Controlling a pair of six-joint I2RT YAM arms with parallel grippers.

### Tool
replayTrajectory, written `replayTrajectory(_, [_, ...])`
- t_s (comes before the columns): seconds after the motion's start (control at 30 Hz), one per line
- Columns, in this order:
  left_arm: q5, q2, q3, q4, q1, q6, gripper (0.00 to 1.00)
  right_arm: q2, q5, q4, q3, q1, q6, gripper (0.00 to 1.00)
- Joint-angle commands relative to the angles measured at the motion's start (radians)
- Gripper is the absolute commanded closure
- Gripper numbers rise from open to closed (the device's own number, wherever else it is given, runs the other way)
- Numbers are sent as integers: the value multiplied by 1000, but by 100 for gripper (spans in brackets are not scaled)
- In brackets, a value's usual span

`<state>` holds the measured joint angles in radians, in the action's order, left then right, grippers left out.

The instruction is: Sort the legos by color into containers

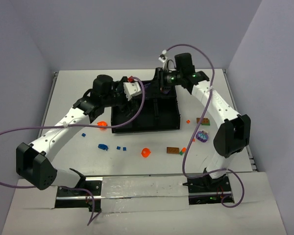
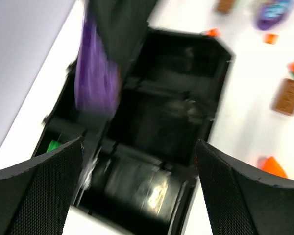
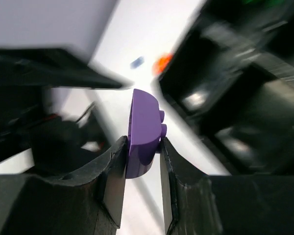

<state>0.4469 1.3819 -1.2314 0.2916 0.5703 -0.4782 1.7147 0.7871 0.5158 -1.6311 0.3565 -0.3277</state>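
**Right gripper** [image 3: 143, 147]
- Room: it hangs over the far end of the black tray [image 1: 144, 128], close to the back wall [image 1: 137, 34]. The left arm [image 1: 63, 128] crowds one side of its fingers. On the other side the tray's compartments [image 3: 245, 98] lie open below. The wrist view is blurred.
- State: the jaws are drawn in narrow. Both pads press the flat faces of a purple lego [image 3: 146, 117], which stands upright and sticks out past the fingertips. Its two studs point toward the tray side. The piece is clear of tray and table.

**Left gripper** [image 2: 139, 147]
- Room: it is directly above the tray [image 2: 220, 83], whose divider walls and rim show between and beyond its fingers [image 2: 39, 196]. White table [image 1: 137, 166] with scattered legos lies past the tray's edge on its right.
- State: the fingers are spread as wide as they go, with nothing between them and nothing touching them.
- Ahead of it the purple lego [image 2: 95, 73] shows as a blur, hanging from the other arm.
- A green lego [image 2: 53, 145] sits in a compartment just beside its left finger.

**Loose legos, all on the table and nearer the arm bases than either gripper**
- Orange piece [image 1: 102, 125] just off the tray's near left corner
- Blue piece [image 1: 103, 146]
- Second orange piece [image 1: 146, 152]
- Brown brick [image 1: 173, 150]
- Second brown brick [image 1: 203, 121], beside the right arm
- Purple piece [image 1: 202, 136], beside the right arm
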Motion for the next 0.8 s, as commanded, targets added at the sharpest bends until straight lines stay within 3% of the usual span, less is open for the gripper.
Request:
replayTrajectory(0.0, [-81,-52,-86,94,-149,220,1,63,-390,-2,-131,-108,129,100])
replayTrajectory(0.1, [-127,-70,-108,133,-246,289,1,98,-556,-31,-132,-108,196,100])
replayTrajectory(0.17, [-377,-84,-97,118,-265,374,1,142,-635,-46,-147,-105,230,100])
replayTrajectory(0.27, [-483,-69,-121,163,-285,448,1,200,-685,-59,-180,-102,266,100])
replayTrajectory(0.33, [-459,-37,-151,246,-344,519,1,270,-711,-55,-222,-100,298,100])
replayTrajectory(0.5, [-392,-42,-136,275,-382,504,1,362,-735,-50,-281,-96,371,100])
replayTrajectory(0.77, [-399,-52,-109,303,-383,416,1,420,-589,-20,-295,-78,408,97])
